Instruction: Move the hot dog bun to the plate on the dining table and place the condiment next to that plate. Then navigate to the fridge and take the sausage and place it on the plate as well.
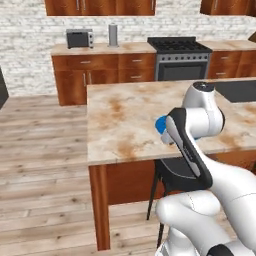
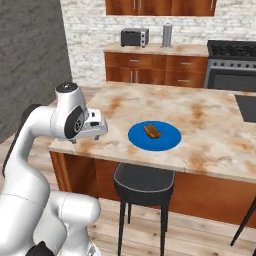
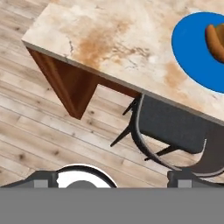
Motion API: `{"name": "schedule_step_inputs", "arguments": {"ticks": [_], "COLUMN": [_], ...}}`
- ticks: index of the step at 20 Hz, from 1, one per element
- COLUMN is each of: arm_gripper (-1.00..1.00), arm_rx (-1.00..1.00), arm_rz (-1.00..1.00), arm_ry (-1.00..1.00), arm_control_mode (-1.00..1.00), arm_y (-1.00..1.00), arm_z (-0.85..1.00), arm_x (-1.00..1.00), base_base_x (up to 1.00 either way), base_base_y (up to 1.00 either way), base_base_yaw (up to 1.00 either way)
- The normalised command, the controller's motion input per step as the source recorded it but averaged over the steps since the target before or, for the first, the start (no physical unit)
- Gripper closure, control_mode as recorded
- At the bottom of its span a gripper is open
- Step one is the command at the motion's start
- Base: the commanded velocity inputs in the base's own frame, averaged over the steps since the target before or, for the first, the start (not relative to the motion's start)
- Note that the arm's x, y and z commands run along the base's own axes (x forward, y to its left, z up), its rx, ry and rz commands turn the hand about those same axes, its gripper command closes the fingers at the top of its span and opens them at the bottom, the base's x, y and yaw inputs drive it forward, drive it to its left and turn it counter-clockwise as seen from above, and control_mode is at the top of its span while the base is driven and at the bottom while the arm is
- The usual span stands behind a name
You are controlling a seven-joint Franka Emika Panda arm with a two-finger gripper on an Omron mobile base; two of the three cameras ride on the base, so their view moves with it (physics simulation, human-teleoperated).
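Blue round plate (image 2: pixel 167 141) on your beige marble dining table (image 2: pixel 210 125) holds the orange-tan bun (image 2: pixel 152 131); your gripper (image 3: pixel 113 177) stands apart, empty.

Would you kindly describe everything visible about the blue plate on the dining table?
The plate is flat, round, bright blue and smooth, glossy-looking. It lies level on the marble-look dining table, near its front edge above a dark stool. An orange-brown bun lies on it near the centre. Nothing else touches it. The left base view shows just a sliver behind the arm.
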Motion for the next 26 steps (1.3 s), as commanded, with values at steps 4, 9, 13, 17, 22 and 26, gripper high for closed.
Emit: {"name": "schedule_step_inputs", "arguments": {"ticks": [4,9,13,17,22,26], "arm_gripper": [-1.0,-1.0,-1.0,-1.0,-1.0,-1.0], "arm_rx": [0.0,0.0,0.0,0.0,0.0,0.0], "arm_rz": [0.0,0.0,0.0,0.0,0.0,0.0], "arm_ry": [0.0,0.0,0.0,0.0,0.0,0.0], "arm_control_mode": [1.0,1.0,1.0,1.0,1.0,1.0], "arm_y": [0.0,0.0,0.0,0.0,0.0,0.0], "arm_z": [0.0,0.0,0.0,0.0,0.0,0.0], "arm_x": [0.0,0.0,0.0,0.0,0.0,0.0], "base_base_x": [-0.03,0.18,0.62,0.94,1.0,1.0], "base_base_y": [1.0,1.0,1.0,0.88,0.67,0.57], "base_base_yaw": [0.0,0.0,-0.04,-0.15,-0.24,-0.27]}}
